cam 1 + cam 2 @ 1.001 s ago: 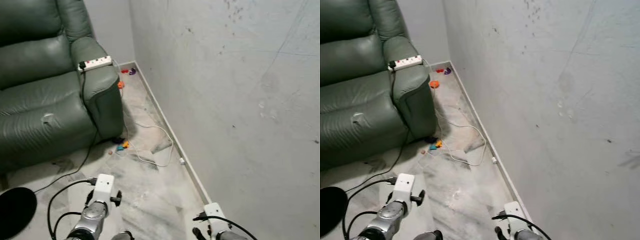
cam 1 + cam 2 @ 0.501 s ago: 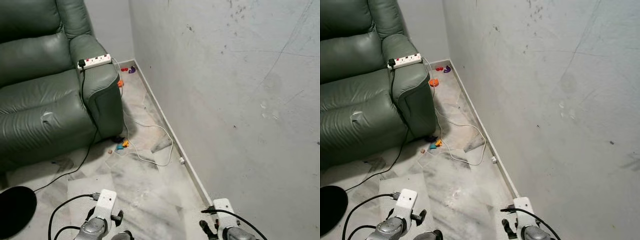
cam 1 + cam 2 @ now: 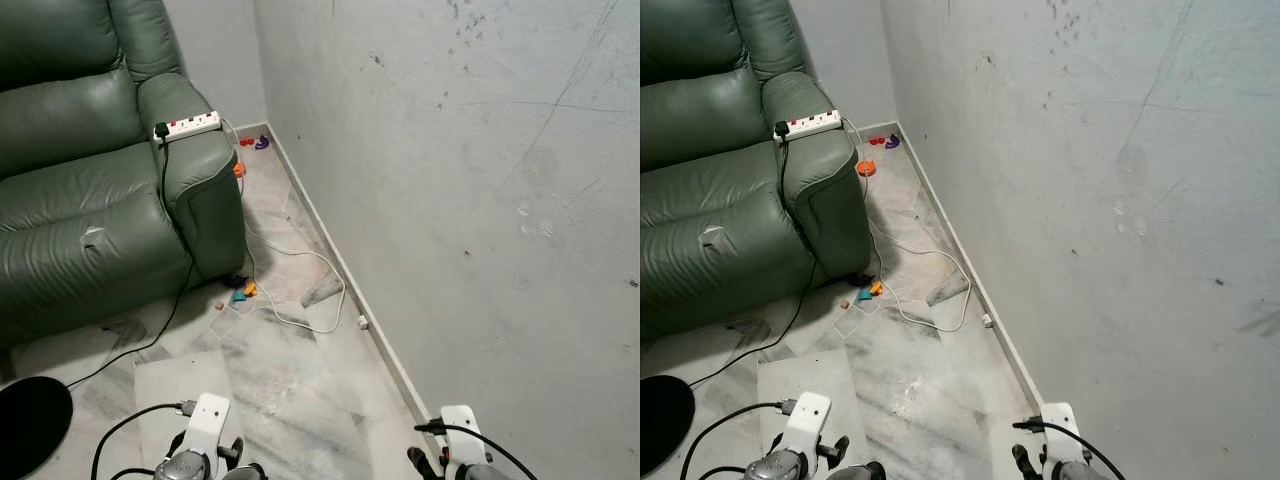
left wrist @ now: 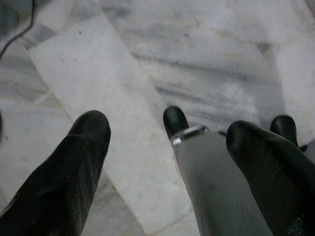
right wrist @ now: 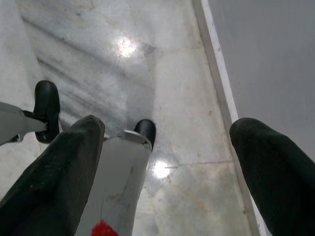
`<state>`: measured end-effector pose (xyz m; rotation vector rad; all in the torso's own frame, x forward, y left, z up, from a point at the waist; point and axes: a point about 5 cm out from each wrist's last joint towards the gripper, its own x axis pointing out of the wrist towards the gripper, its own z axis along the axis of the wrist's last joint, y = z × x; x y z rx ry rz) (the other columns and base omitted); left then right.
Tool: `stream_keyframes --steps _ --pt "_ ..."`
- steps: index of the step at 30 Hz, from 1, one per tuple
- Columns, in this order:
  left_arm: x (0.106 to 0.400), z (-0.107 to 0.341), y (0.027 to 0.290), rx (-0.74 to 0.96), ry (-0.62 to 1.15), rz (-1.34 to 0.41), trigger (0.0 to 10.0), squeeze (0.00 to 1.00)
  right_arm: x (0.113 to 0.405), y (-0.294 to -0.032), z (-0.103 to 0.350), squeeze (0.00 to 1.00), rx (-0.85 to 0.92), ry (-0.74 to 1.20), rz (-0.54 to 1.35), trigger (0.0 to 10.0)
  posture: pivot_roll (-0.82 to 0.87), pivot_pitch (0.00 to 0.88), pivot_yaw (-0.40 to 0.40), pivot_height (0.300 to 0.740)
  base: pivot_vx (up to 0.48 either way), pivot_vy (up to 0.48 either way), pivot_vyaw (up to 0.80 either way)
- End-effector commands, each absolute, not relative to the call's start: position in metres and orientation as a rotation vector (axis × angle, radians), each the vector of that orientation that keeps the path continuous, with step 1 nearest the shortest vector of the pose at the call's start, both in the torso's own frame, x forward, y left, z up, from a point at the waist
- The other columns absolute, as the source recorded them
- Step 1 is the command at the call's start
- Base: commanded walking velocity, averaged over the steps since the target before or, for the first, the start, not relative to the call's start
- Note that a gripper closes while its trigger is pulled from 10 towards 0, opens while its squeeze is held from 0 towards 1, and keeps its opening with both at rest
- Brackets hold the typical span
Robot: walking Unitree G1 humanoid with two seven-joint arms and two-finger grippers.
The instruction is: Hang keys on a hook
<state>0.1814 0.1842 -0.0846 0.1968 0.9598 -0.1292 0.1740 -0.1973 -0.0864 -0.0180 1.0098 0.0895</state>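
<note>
Both grippers empty beside the green sofa (image 3: 90, 190).
Your left gripper (image 4: 167, 147) and right gripper (image 5: 162, 157) hang spread; expect light, jingly keys, so pinch the ring.

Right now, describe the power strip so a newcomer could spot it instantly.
Start at the green leather armchair left of the grey wall. On top of the armrest nearest that wall lies the power strip, a long white bar with a black plug at one end. The small things nearby are colourful and lie on the floor.
</note>
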Motion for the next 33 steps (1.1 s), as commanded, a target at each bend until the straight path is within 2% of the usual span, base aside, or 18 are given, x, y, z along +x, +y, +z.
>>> stream_keyframes --steps 1,9,15,33 --pt "0.174 -0.088 0.188 0.178 0.992 -0.115 10.0 0.00 0.175 -0.194 -0.087 0.00 -0.029 1.013 0.109 10.0 -0.01 0.091 -0.007 0.740 0.000 0.000 0.00" --pt "0.174 -0.088 0.186 0.196 1.004 -0.126 10.0 0.00 0.180 -0.185 -0.086 0.00 -0.030 1.002 0.131 10.0 -0.01 0.087 0.000 0.740 0.000 0.000 0.00" --pt "0.175 -0.088 0.187 0.206 1.002 -0.134 10.0 0.00 0.178 -0.184 -0.086 0.00 -0.050 1.008 0.142 10.0 -0.02 0.084 0.003 0.740 0.000 0.269 0.00" --pt "0.178 -0.086 0.195 0.234 1.007 -0.140 10.0 0.00 0.176 -0.184 -0.087 0.00 -0.078 1.019 0.149 10.0 -0.03 0.080 0.011 0.740 0.000 0.465 0.00"
